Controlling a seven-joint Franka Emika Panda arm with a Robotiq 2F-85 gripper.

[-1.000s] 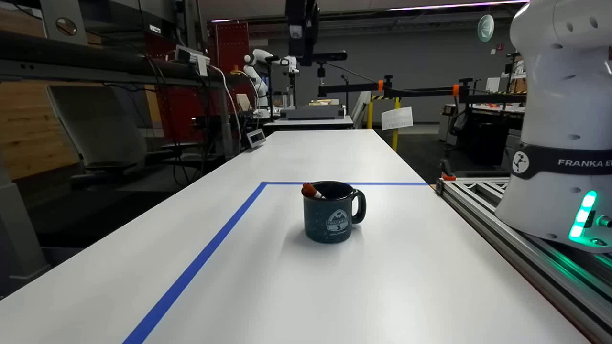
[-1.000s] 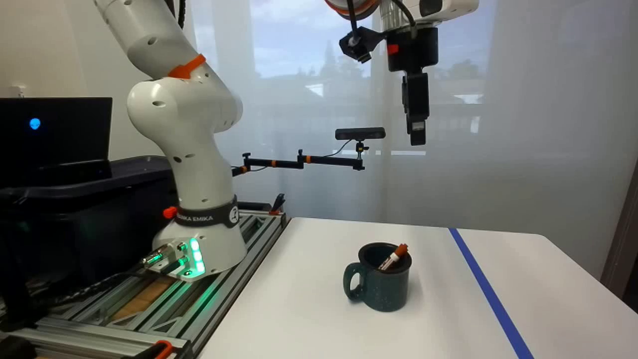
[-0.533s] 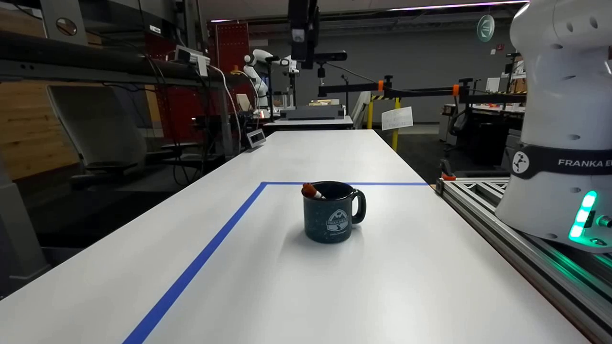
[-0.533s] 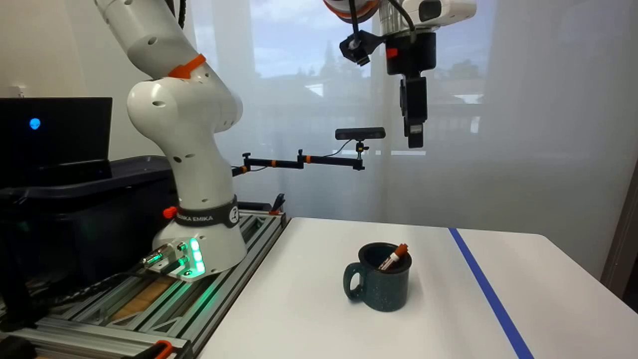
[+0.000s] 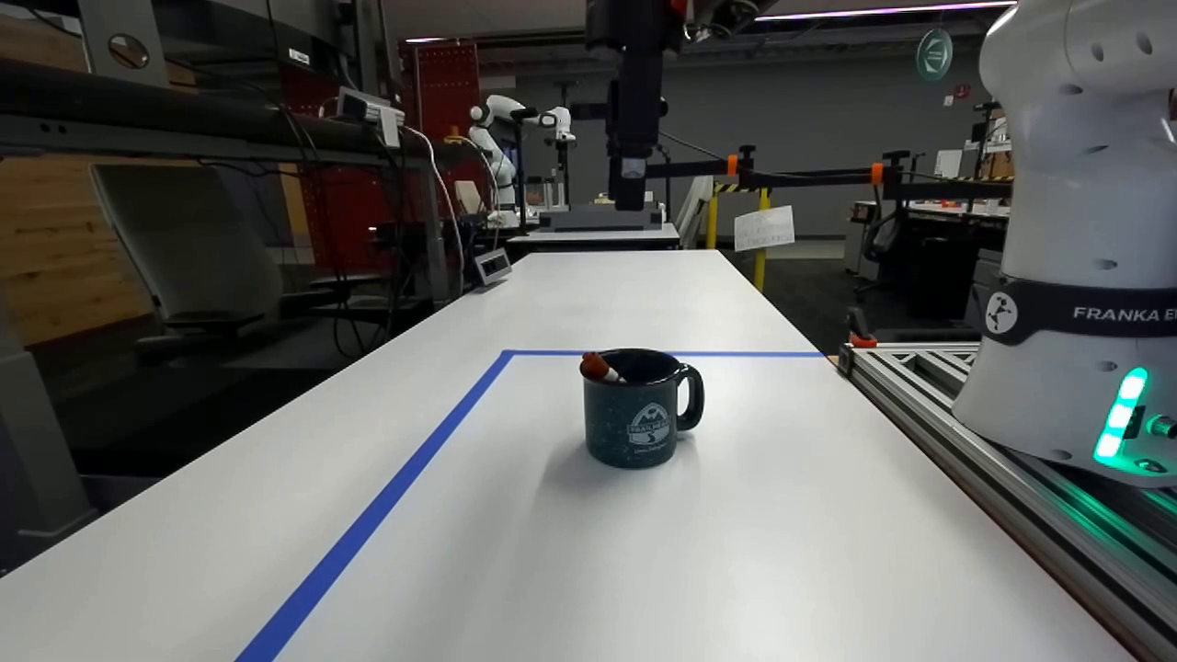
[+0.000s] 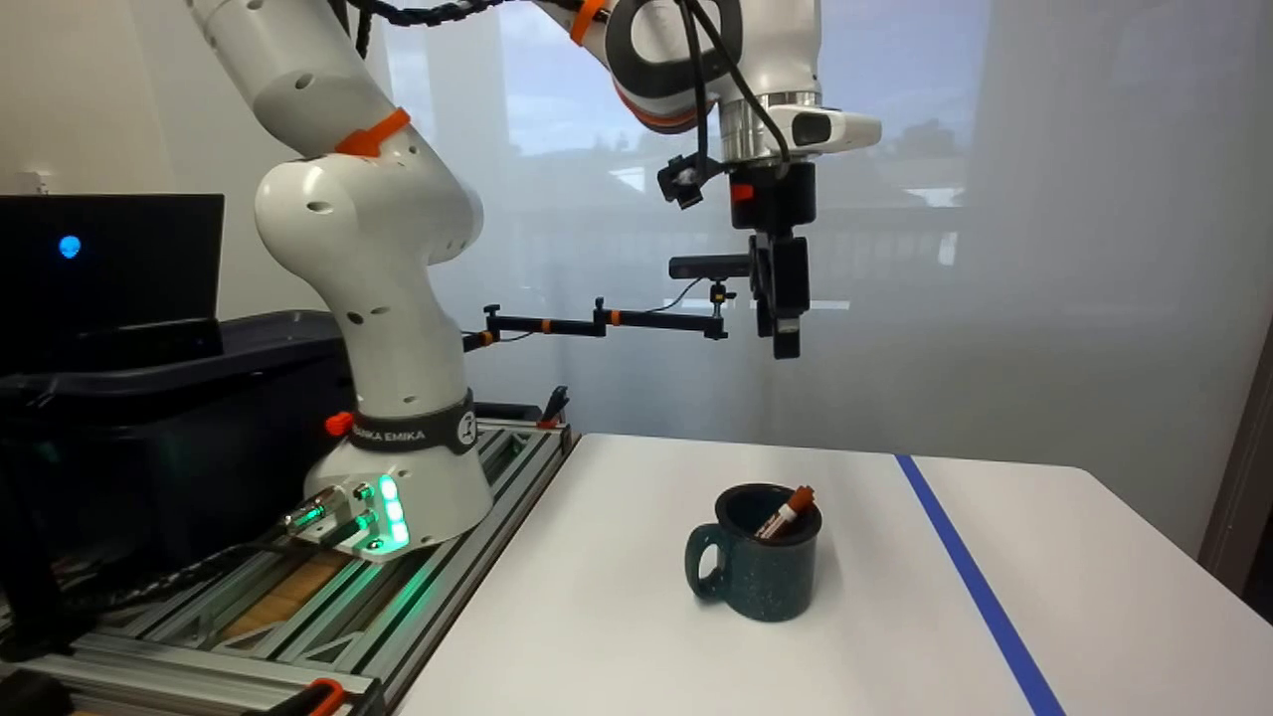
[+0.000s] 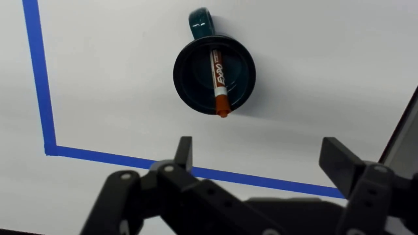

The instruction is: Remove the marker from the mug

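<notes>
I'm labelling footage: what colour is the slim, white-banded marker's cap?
Brownish orange; the cap of the marker shows best in the wrist view.

The mug casts soft shadows in all 3 views. In an exterior view, glare whitens the table before it; the wall beyond it is dim. Pale daylight fills the window behind it in an exterior view.
</notes>
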